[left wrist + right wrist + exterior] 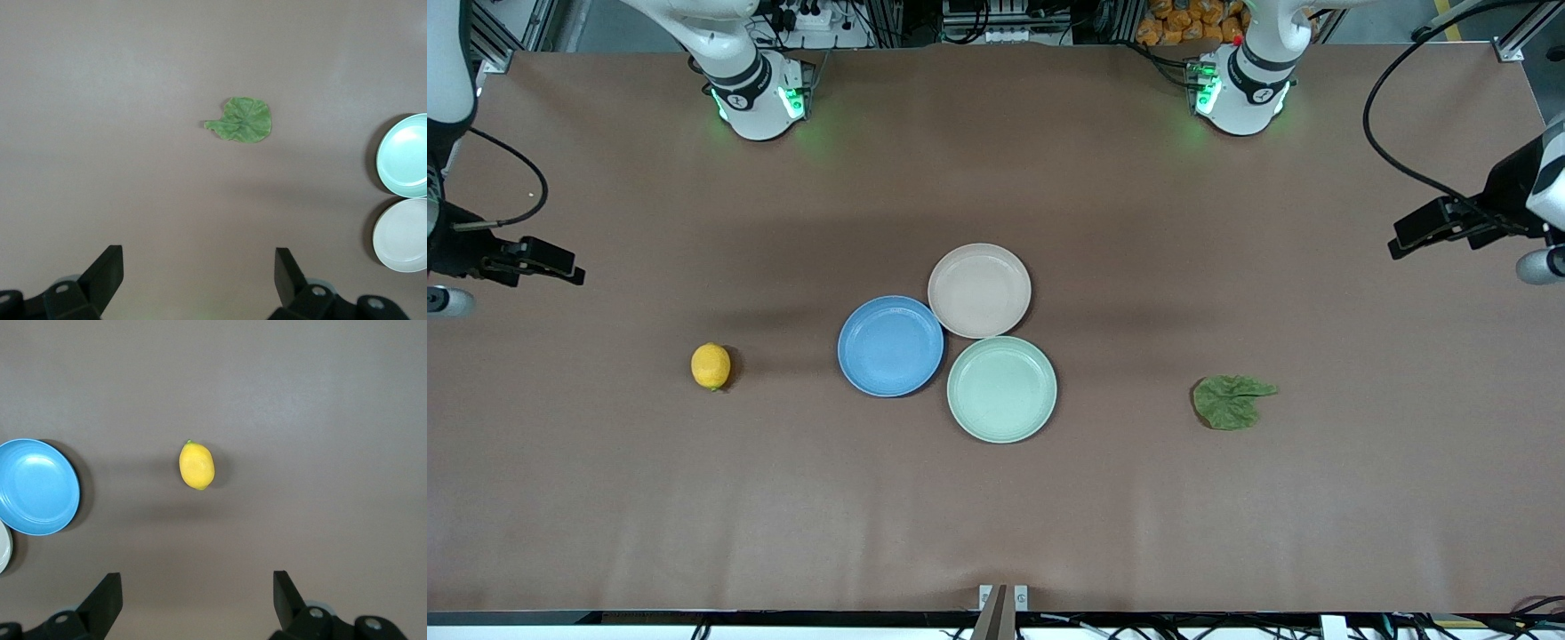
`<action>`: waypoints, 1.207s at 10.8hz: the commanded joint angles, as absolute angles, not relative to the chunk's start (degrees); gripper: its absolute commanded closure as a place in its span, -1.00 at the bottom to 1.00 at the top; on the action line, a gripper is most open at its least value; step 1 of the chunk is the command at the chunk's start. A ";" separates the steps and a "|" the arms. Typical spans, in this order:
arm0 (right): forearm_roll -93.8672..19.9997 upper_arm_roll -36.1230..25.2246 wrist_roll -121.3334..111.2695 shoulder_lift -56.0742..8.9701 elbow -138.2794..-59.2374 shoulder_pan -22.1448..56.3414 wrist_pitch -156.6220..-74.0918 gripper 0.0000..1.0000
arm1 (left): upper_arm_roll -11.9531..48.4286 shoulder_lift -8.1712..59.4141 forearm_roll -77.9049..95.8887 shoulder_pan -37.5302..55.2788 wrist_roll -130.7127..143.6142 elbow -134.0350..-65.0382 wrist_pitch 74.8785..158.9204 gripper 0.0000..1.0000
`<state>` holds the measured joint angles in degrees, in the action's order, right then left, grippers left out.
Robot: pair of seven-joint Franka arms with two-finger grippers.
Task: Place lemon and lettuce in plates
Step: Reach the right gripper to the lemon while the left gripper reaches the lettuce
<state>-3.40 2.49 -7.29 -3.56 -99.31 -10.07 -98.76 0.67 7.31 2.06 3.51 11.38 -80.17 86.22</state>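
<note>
Two open grippers, left (197,277) and right (197,600), wait high at the table's ends; lemon (711,365) and lettuce (1232,401) flank the mid-table plates, blue (890,346), beige and mint; we should descend centred

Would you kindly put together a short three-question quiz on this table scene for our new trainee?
1. True or false: the lemon already lies in the blue plate.
2. Which plate lies nearest the front camera? A) blue B) beige plate C) mint plate
3. Fill in: the lettuce lies toward the ____ arm's end of the table.

Key:
1. False: it lies on the bare table, apart from the plates.
2. C
3. left. The left gripper and the right gripper both hang open and empty.
</note>
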 commanded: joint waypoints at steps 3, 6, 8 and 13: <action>-4.66 2.72 -8.00 -3.69 -102.83 -9.93 -102.57 -1.00 | 0.62 20.26 2.11 5.17 9.76 -79.98 96.13 -1.00; -4.66 2.90 -7.91 -3.95 -103.45 -9.76 -102.66 -1.00 | 0.62 31.08 2.81 4.75 9.84 -80.86 102.72 -1.00; -4.66 2.90 -7.47 -5.18 -103.71 -8.35 -104.75 -1.00 | 0.62 36.02 2.64 5.36 10.37 -80.86 106.60 -1.00; -4.66 3.08 -7.47 -11.59 -114.41 -7.03 -124.32 -1.00 | 0.53 41.39 2.37 7.29 10.81 -81.47 109.68 -1.00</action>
